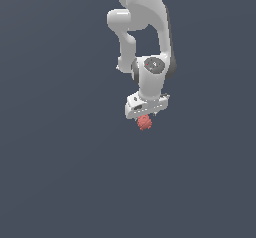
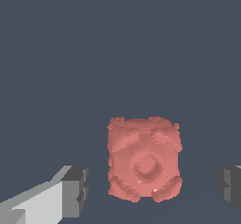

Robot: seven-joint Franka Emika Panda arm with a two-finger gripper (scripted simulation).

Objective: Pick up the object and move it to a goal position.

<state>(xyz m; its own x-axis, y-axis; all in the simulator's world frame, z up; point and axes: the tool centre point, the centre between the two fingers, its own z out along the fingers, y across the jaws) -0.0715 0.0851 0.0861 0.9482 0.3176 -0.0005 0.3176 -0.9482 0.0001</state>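
Observation:
The object (image 2: 143,159) is a small red lump with a bumpy, ridged surface. In the wrist view it sits between my two fingertips, with a clear gap on each side. One grey pad (image 2: 75,191) stands to one side and the other pad (image 2: 229,188) to the other. My gripper (image 2: 153,190) is open around it and touches it on neither side. In the exterior view the white gripper (image 1: 145,116) points down and the red object (image 1: 144,123) shows just under it. The fingers are hidden there.
The plain dark grey-blue floor (image 1: 60,172) fills both views. The white arm (image 1: 142,22) reaches down from the upper edge of the exterior view. No goal marker shows.

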